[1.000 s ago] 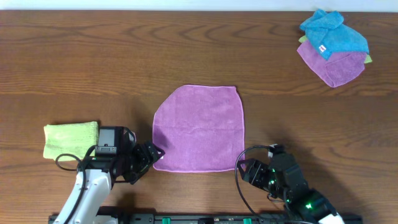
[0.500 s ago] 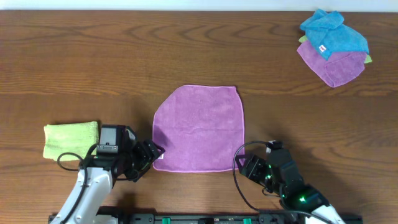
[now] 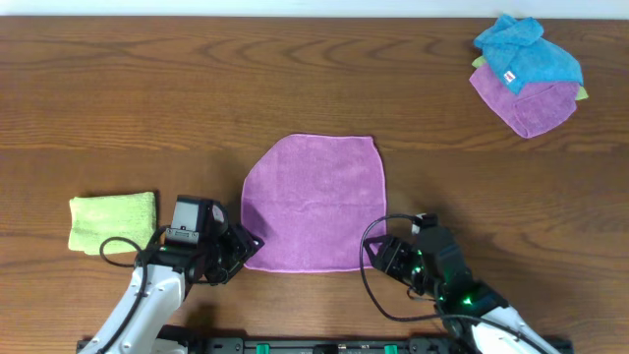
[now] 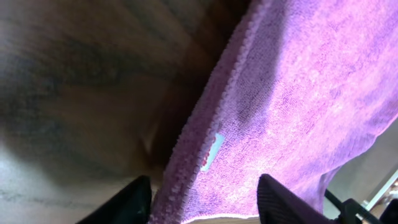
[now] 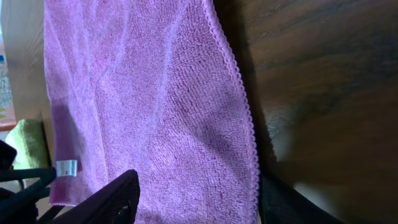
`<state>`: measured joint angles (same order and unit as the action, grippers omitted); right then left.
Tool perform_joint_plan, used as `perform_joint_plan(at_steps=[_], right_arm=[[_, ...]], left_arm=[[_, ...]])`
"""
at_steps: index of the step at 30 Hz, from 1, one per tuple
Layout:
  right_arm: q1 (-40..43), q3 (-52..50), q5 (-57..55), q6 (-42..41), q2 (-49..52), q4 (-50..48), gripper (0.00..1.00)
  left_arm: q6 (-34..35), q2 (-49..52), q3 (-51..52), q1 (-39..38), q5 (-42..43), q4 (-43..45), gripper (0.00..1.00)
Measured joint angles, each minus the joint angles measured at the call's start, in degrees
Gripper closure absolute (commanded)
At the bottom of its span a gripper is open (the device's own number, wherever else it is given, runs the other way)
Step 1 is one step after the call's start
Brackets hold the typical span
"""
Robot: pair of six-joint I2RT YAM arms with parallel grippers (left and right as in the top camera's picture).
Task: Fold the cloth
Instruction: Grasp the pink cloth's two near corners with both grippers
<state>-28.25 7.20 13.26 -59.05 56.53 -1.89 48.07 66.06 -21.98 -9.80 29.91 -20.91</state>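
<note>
Left pincer (image 3: pixel 248 246), right pincer (image 3: pixel 379 253) closer onto cloth (image 3: pixel 314 202) corners

I identify this as a robotics lab bench. The left arm (image 3: pixel 138 300) and right arm (image 3: pixel 482 313) rise from a black rail (image 3: pixel 314 346) at the near edge of the wood-grain tabletop (image 3: pixel 147 98). A cable (image 3: pixel 365 285) runs exposed.

Lower left, the left arm (image 3: pixel 145 300) has a white link, black wrist block and looped black cable (image 3: pixel 110 244). Lower right, the right arm (image 3: pixel 447 280) is black with green lights (image 3: pixel 464 293). The left gripper (image 3: pixel 246 248) and right gripper (image 3: pixel 379 254) are black.
</note>
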Motion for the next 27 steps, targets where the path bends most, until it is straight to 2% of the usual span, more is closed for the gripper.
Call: perform_joint_plan(at_steps=[4,13,16,18,21,27], right_arm=[[0.04,0.35,0.26,0.02,1.40,-0.42,0.46],[0.07,1.01,1.36,0.00,5.14,-2.56,0.55],[0.07,1.11,1.57,0.02,6.01,-2.91,0.66],[0.13,1.27,1.57,-0.15,6.97,-2.93,0.76],[0.22,1.27,1.79,-0.39,8.17,-2.80,0.97],[0.33,1.05,1.97,-0.37,8.68,-2.69,0.99]], left_arm=[[0.20,0.02,0.02,-0.07,-0.55,0.04,0.62],[1.05,0.02,2.86,-0.24,-0.57,0.42,0.79],[1.31,-0.04,2.93,-0.24,-0.57,0.48,0.85],[1.66,-0.04,3.15,-0.24,-0.61,0.68,0.94],[1.46,0.02,3.58,-0.24,-0.57,0.83,0.94],[1.44,0.07,3.61,-0.28,-0.33,1.68,0.94]])
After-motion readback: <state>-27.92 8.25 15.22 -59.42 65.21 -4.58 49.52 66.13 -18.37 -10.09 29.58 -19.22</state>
